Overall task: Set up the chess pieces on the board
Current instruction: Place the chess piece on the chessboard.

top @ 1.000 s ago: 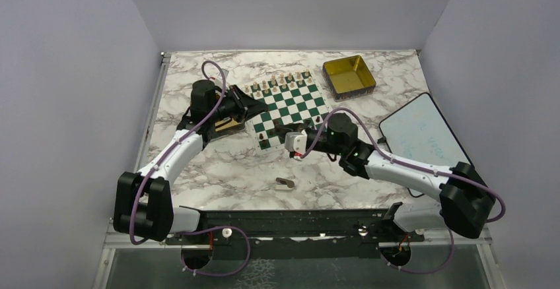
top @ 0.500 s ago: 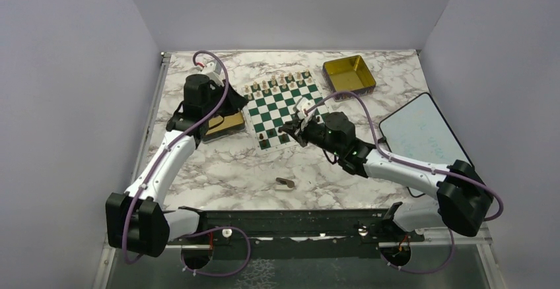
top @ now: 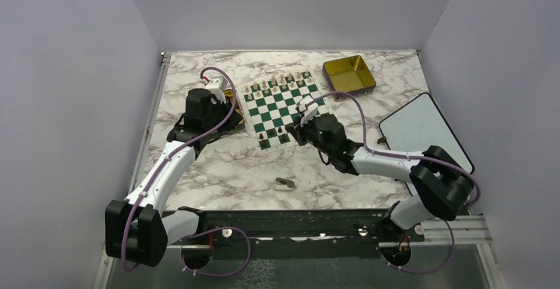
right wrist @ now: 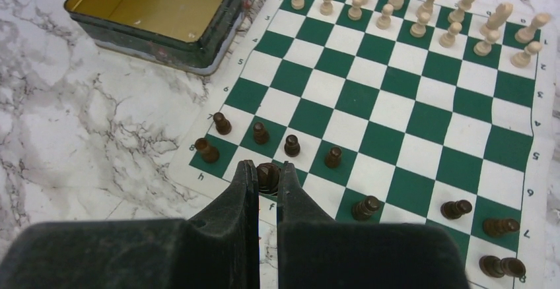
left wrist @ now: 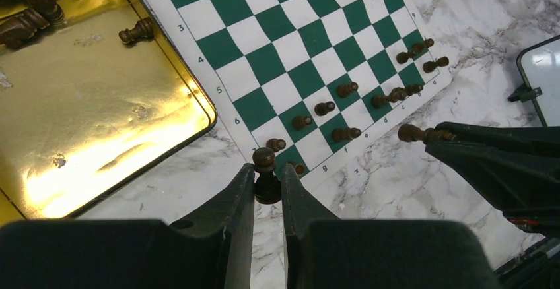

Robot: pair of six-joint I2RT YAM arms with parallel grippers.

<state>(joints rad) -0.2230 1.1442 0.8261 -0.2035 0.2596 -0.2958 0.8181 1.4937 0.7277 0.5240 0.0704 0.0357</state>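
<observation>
The left gripper (left wrist: 267,187) has its two fingers drawn in to a narrow gap around a dark chess piece (left wrist: 265,165). It pinches the piece low on the stem, so the round head stands upright above the fingertips (a low grip that should let the base meet a square flat). It hangs at the bottom centre of the left wrist view, over marble just off the corner of the chessboard (left wrist: 290,45). The gold tin (left wrist: 99,124) fills the left of the frame. A few spare dark pieces (left wrist: 137,33) lie along its upper part, so it looks to be the store for that colour.

The right gripper (right wrist: 267,185) is likewise nearly closed on a second dark piece (right wrist: 267,173). It sits at the bottom centre of its own view, well above the board's lettered edge, just below a slanting row of dark pawns (right wrist: 291,145). The base does not touch the board.

The cream pieces (right wrist: 422,12) fill two ranks along the top of that frame, while the dark side shows gaps. I judge each arm is bringing a piece to an empty square. Both head for the same end of the board, so they may crowd each other.
</observation>
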